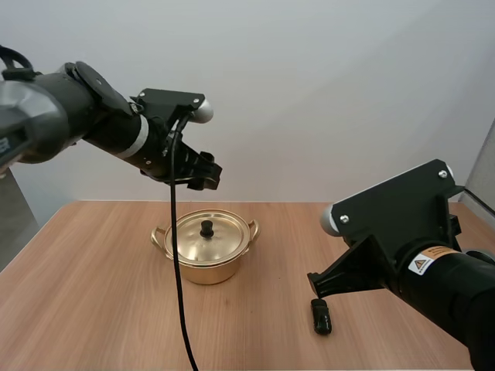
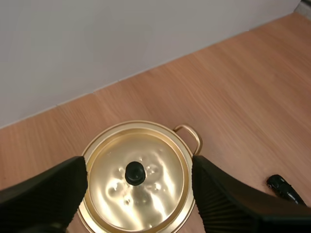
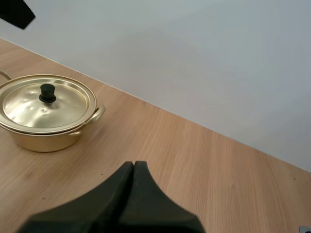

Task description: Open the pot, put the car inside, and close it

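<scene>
Left gripper (image 1: 203, 171) hangs high over the back edge of the gold pot (image 1: 205, 259). From up here the lid (image 1: 193, 241) sits squarely on, its black knob (image 1: 207, 229) untouched. The little dark car (image 1: 321, 316) lies on the table (image 1: 93, 294) off to the pot's right, just in front of the right arm (image 1: 433, 263).

Down the left wrist now: fingers (image 2: 53, 189) spread wide either side of the lid, nothing between them.

Over to the right wrist: right gripper (image 3: 133, 166) is pressed together into one wedge, holding nothing, with the pot well apart from it.

By my reckoning nothing is done yet. Lid to lift, car to fetch and drop in, lid to go back.
</scene>
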